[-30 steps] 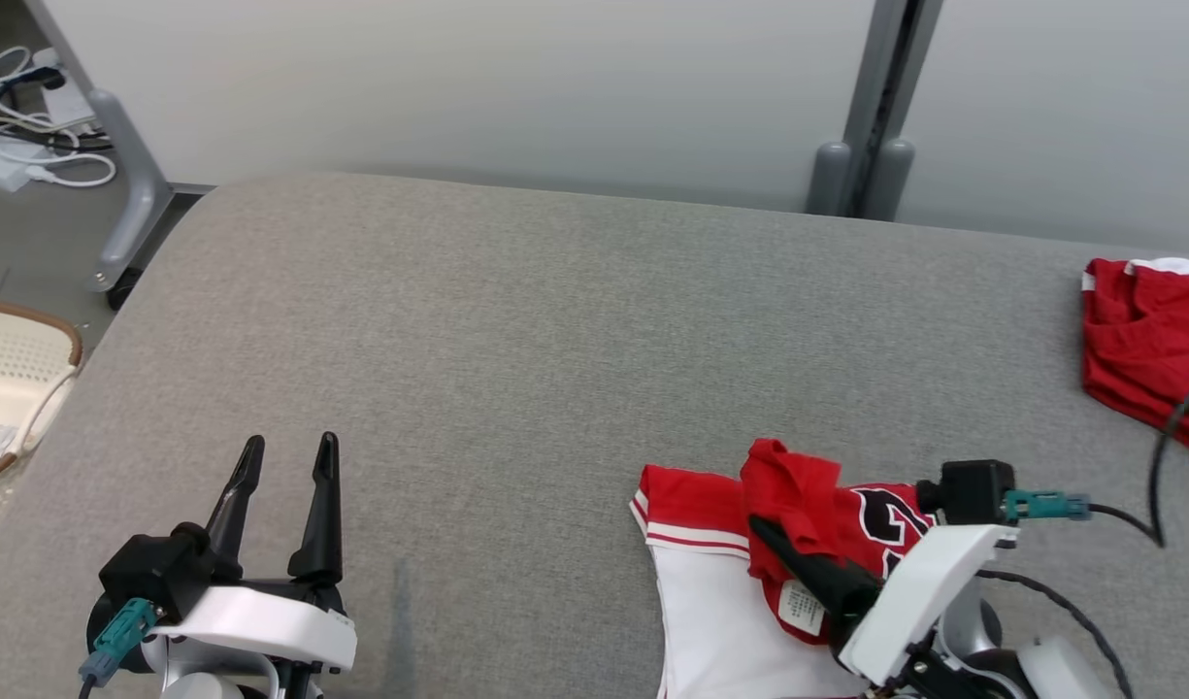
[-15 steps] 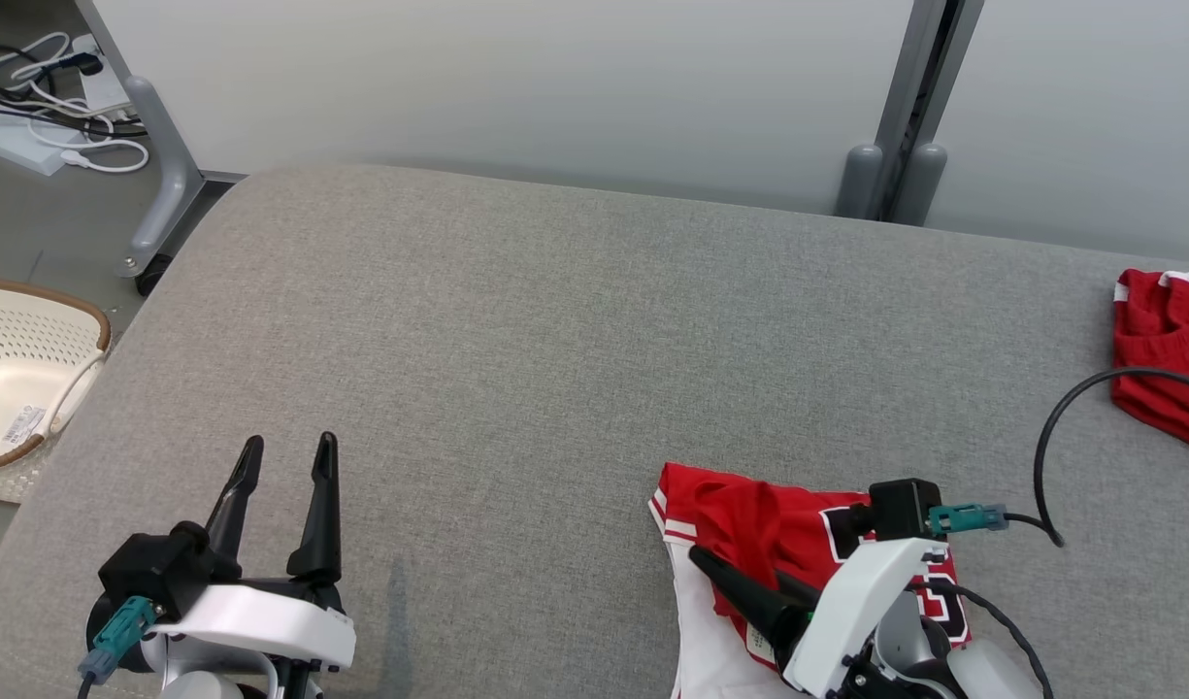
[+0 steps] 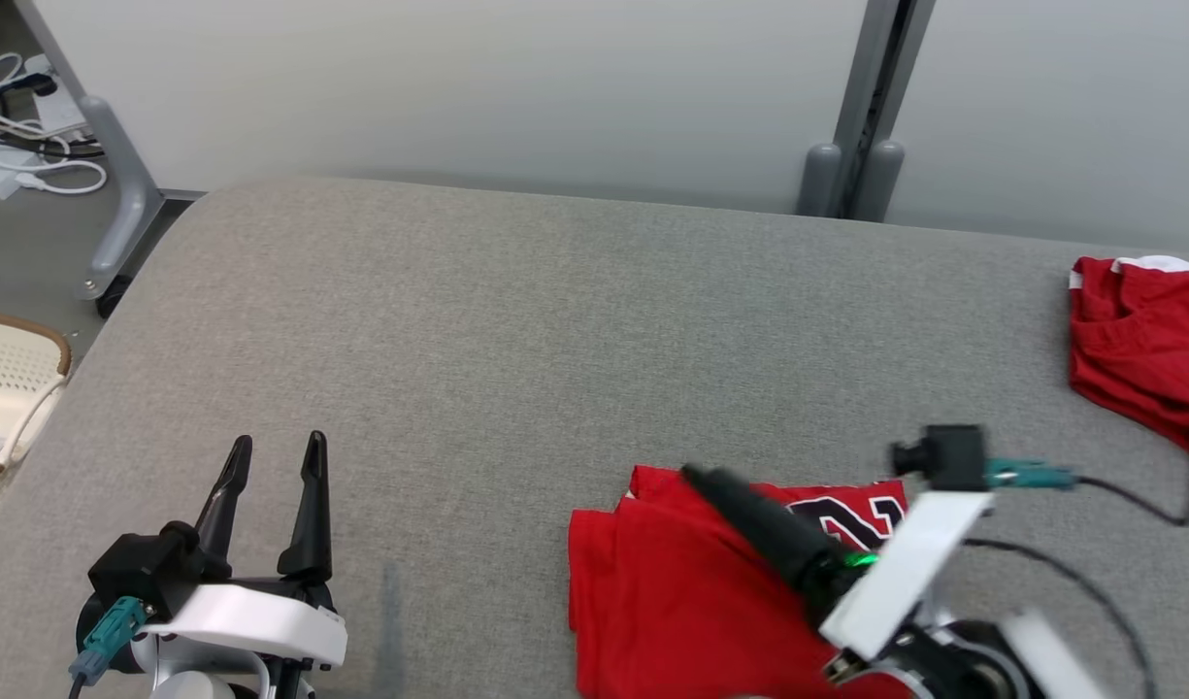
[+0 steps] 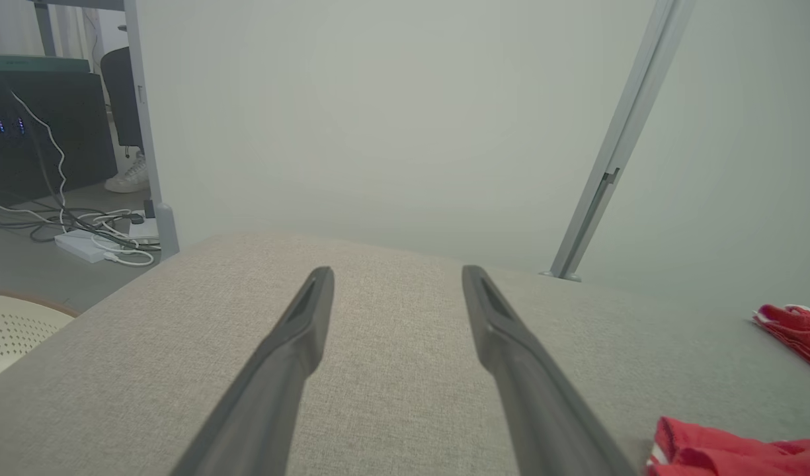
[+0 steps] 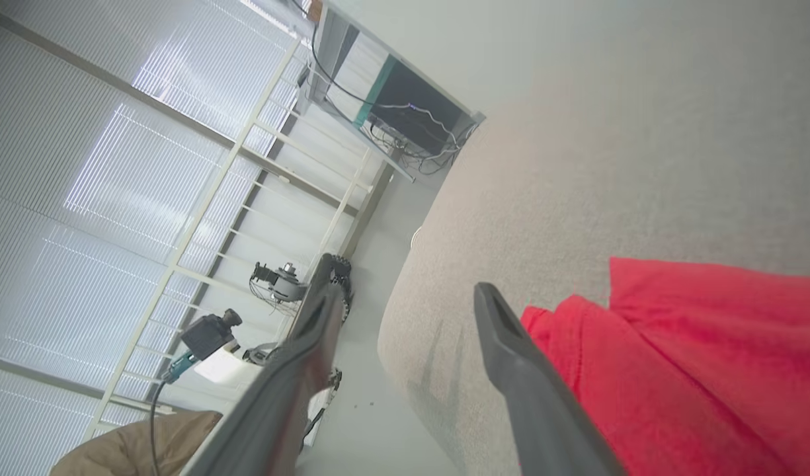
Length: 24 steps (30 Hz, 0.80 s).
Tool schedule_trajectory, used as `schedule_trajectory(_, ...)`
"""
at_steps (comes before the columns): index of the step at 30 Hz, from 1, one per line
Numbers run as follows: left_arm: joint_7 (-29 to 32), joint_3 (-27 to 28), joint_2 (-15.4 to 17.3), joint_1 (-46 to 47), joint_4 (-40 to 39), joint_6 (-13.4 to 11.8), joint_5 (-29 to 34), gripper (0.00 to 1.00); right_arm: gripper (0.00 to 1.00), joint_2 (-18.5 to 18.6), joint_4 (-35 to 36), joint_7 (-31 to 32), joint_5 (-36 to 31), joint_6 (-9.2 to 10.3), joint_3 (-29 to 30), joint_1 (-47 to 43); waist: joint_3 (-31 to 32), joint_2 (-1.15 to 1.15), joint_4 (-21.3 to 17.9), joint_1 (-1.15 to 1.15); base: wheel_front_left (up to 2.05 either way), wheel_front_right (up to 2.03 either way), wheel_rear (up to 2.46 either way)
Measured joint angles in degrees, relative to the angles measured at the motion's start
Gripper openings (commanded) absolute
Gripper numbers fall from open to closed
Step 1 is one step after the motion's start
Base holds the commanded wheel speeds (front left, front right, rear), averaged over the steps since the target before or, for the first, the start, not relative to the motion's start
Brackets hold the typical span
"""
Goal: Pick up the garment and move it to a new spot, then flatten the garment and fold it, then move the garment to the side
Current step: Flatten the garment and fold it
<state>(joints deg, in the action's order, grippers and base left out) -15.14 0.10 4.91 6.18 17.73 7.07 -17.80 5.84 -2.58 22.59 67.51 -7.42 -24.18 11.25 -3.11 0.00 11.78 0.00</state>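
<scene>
Two arms low, my left end effector (image 3: pixel 277 443) pointing forward, wide apart, empty, my right end effector (image 5: pixel 408 277) slanting left over the red garment (image 3: pixel 672 592), spread, holding nothing

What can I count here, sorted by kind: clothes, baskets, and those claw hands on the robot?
Red garments: 2, the near garment under the right gripper and the far garment at the far right.
Baskets: 1, the white basket at the left edge of the head view.
Grippers: 2, the left gripper and the right gripper, both open.
Total: 5.
</scene>
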Motion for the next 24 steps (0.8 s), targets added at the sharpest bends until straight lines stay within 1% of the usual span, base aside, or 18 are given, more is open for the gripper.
schedule_trajectory(3,0.0,0.1,-0.04,-0.02,-0.21,0.0,0.08,1.0,1.0,2.85,3.86,-2.87,0.55,0.0,4.04,-0.32,0.02,0.0,-0.84,0.0,0.0,0.0,0.0)
schedule_trajectory(6,0.0,0.16,-0.05,-0.05,-0.32,0.0,0.09,1.0,1.0,5.71,5.35,-5.6,-0.68,0.0,8.47,-1.05,-0.05,0.0,-1.64,0.0,0.0,0.0,0.0)
schedule_trajectory(11,0.0,0.14,-0.27,-0.12,-0.46,0.01,0.1,1.0,1.0,8.88,5.87,-8.23,-3.57,0.0,14.37,-3.28,-0.04,0.0,-2.65,0.0,0.0,0.0,0.0)
schedule_trajectory(14,0.0,0.15,-0.37,-0.15,-0.53,0.02,0.18,1.0,1.0,10.69,4.69,-9.24,-7.57,0.0,17.23,-4.98,-0.02,0.0,-3.15,0.0,0.0,0.0,0.0)
schedule_trajectory(19,0.0,0.29,-0.46,-0.51,-0.6,0.02,0.24,1.0,1.0,10.65,2.07,-8.82,-13.62,0.0,18.33,-8.2,0.11,0.0,-3.74,0.0,0.0,0.0,0.0)
schedule_trajectory(24,0.0,0.34,-0.45,-0.84,-0.44,0.18,0.63,1.0,1.0,8.64,1.87,-7.22,-14.74,0.0,18.29,-8.86,0.39,0.0,-4.39,0.0,0.0,0.0,0.0)
